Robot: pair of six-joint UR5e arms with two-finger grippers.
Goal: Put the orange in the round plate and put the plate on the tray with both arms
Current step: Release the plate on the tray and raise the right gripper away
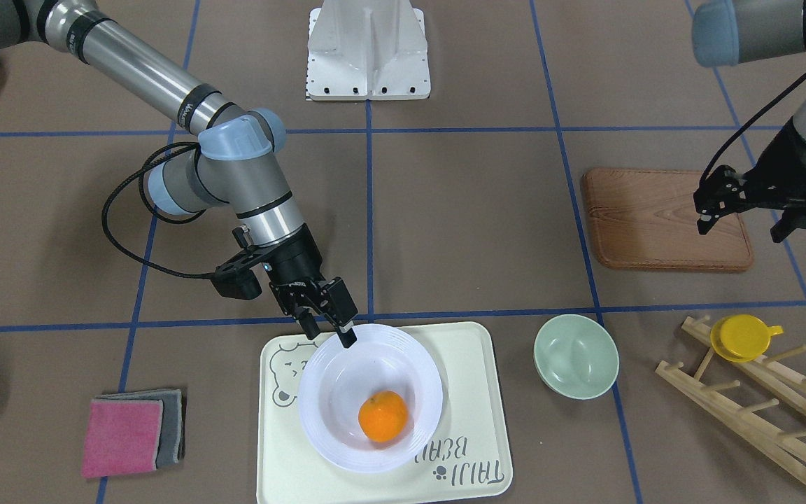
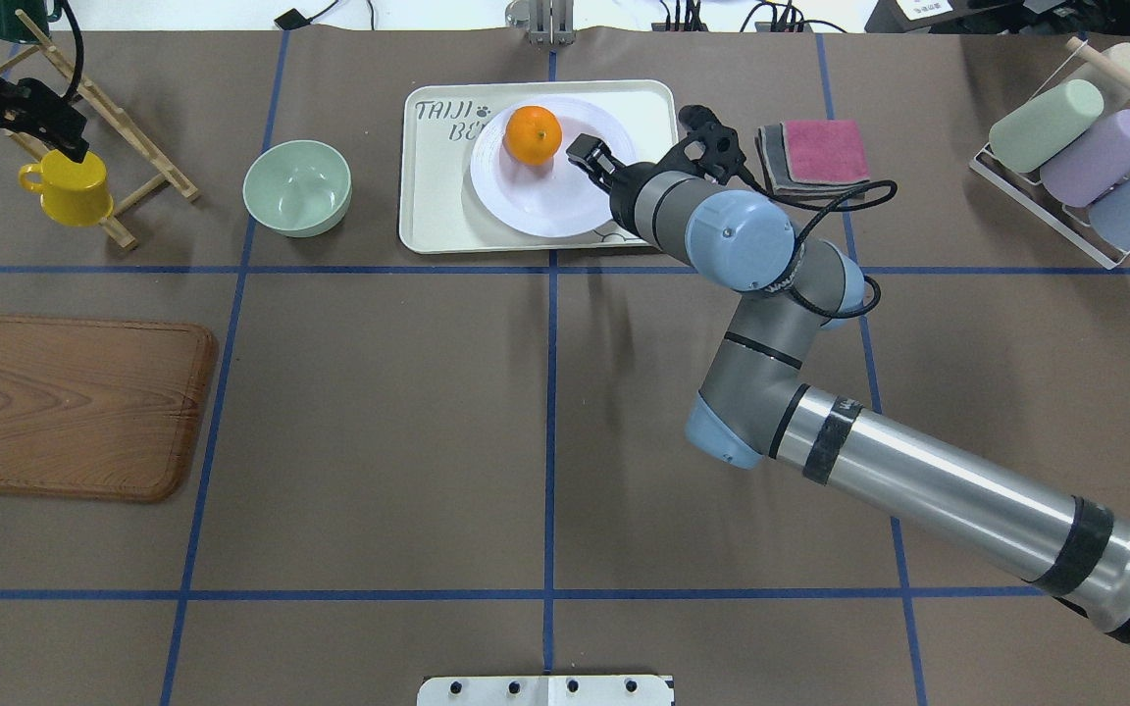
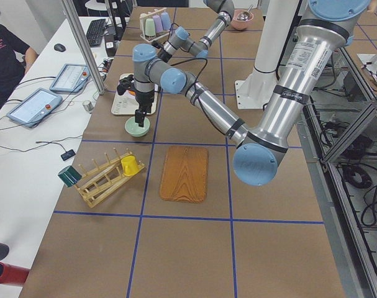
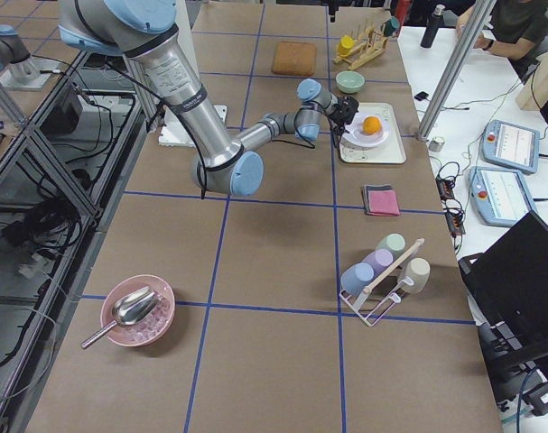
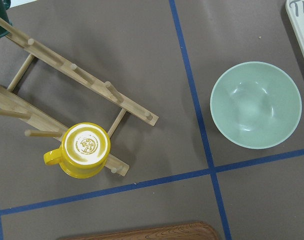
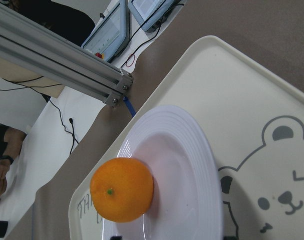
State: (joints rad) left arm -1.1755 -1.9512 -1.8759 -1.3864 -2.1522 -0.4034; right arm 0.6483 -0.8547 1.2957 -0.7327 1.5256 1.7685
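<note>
The orange (image 1: pixel 383 416) (image 2: pixel 534 134) (image 6: pixel 122 190) lies inside the white round plate (image 1: pixel 326 420) (image 2: pixel 545 201) (image 6: pixel 187 175). The plate rests on the cream tray (image 1: pixel 473 350) (image 2: pixel 437 196) (image 6: pixel 252 100) with the bear drawing. My right gripper (image 1: pixel 329 332) (image 2: pixel 592 159) hovers open at the plate's rim on the robot's side, one finger over the rim and the other just outside it. It holds nothing. My left gripper (image 1: pixel 742 224) (image 2: pixel 60 132) is far off, open and empty, high above the yellow cup and the wooden board's edge.
A pale green bowl (image 1: pixel 576 355) (image 2: pixel 296 186) (image 5: pixel 255 104) stands beside the tray. A yellow cup (image 1: pixel 742 337) (image 5: pixel 84 150) hangs on a wooden rack (image 1: pixel 760 413). The brown board (image 1: pixel 655 217) (image 2: pixel 75 407), folded pink and grey cloths (image 1: pixel 130 434) and a wire rack of cups (image 2: pixel 1075 157) lie around.
</note>
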